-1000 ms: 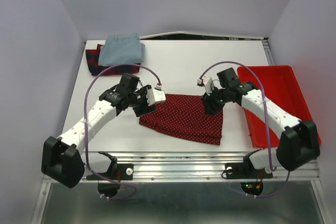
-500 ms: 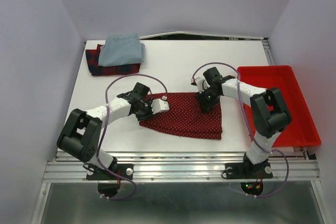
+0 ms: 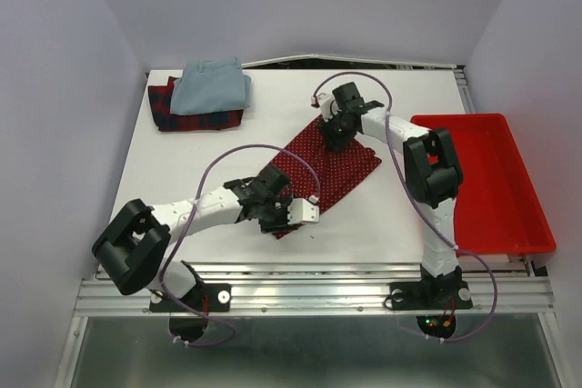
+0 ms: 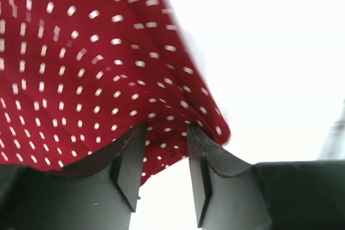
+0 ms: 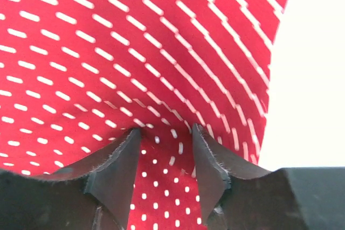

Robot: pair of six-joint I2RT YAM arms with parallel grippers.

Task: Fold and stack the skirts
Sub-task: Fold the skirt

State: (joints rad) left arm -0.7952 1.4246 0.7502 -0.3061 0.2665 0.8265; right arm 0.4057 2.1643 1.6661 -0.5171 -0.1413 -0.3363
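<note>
Dotted skirt: the dark red dotted skirt [image 3: 338,165] lies near the middle of the tabletop [image 3: 273,106], drawn into a long band running from 7 o'clock to 1 o'clock with an open gripper at each end.
Left end effector: the left end effector [image 3: 293,217] sits at the band's 7 o'clock end. In the left wrist view its fingers [image 4: 126,176] are apart at the hem, with dotted cloth between them.
Right end effector: the right end effector [image 3: 329,132] sits at the 1 o'clock end. Its fingers [image 5: 113,181] are likewise open at the cloth, which fans out ahead of them.
Why there: the open grippers are probably adjusting the cloth on the table, so it can be carried or laid down without bunching.
Stack: the pale blue skirt [image 3: 212,86] rests folded on the plaid skirt [image 3: 177,118] at the tabletop's 10 o'clock corner, well apart from the dotted one. That pile looks like the destination.
Tray: the red tray [image 3: 486,179] stands at 3 o'clock, apart from all the cloth.
Progress: two skirts appear stacked, and the third is not yet on the pile.
Risk: once gripped, a thin pinch of hem may slip if the two arms pull unevenly.
</note>
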